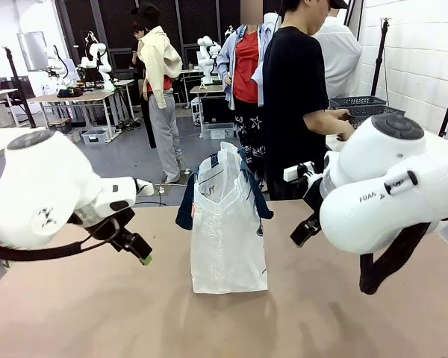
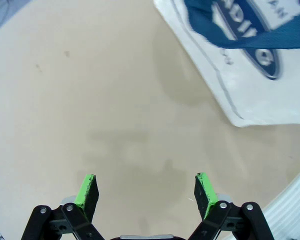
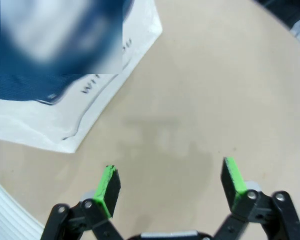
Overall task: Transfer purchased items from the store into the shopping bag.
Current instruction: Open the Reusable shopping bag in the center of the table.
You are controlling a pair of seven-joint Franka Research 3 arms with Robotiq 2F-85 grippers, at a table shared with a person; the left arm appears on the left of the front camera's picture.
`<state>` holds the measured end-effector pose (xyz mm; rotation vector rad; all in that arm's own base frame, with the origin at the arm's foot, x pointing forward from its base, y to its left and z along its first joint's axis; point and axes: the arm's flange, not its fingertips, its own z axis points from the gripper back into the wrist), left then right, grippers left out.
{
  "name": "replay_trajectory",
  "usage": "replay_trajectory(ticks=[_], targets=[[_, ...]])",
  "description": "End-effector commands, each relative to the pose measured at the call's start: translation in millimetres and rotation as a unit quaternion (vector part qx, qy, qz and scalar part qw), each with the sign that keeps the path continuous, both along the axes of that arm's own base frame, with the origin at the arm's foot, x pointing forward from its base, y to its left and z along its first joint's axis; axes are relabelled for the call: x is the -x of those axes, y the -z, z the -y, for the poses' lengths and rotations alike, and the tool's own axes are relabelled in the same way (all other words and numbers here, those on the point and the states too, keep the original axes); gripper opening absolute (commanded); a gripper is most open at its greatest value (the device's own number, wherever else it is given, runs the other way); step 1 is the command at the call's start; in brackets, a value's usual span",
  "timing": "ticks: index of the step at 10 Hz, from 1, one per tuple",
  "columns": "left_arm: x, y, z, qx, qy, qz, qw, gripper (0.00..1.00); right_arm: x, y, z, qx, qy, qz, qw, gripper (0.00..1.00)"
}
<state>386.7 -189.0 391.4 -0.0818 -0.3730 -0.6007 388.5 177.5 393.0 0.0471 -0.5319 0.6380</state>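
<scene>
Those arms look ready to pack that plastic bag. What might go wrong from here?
The shopping bag stands upright, thin and unsupported; a nudge from the open left claw or right claw might tip it. Its blue handles droop around the mouth and might snag whatever goes in. The person stands close beyond the right arm; a swing might hit them.

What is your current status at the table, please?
Left gripper open, empty. Right gripper open, empty. Shopping bag upright between arms. Nothing blocking it.
</scene>
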Motion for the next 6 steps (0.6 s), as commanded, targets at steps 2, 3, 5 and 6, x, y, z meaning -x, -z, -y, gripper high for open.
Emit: replay_trajectory(ticks=[2, 3, 5, 6], targets=[[-10, -67, 43, 0.025, -0.034, -0.029, 0.999, 1.0, -4, -81, -3, -0.041, 0.042, -0.033, 0.998, 1.0], [-18, -84, 56, 0.016, -0.069, 0.003, 0.998, 1.0, -7, -111, -7, -0.046, 0.061, -0.027, 0.997, 1.0], [-29, -117, 76, 0.025, -0.068, 0.048, 0.996, 1.0, -20, -167, -23, -0.062, 0.059, -0.032, 0.996, 1.0], [-31, -137, 85, 0.029, -0.074, 0.068, 0.994, 1.0, -26, -192, -33, -0.062, 0.061, -0.023, 0.996, 1.0]])
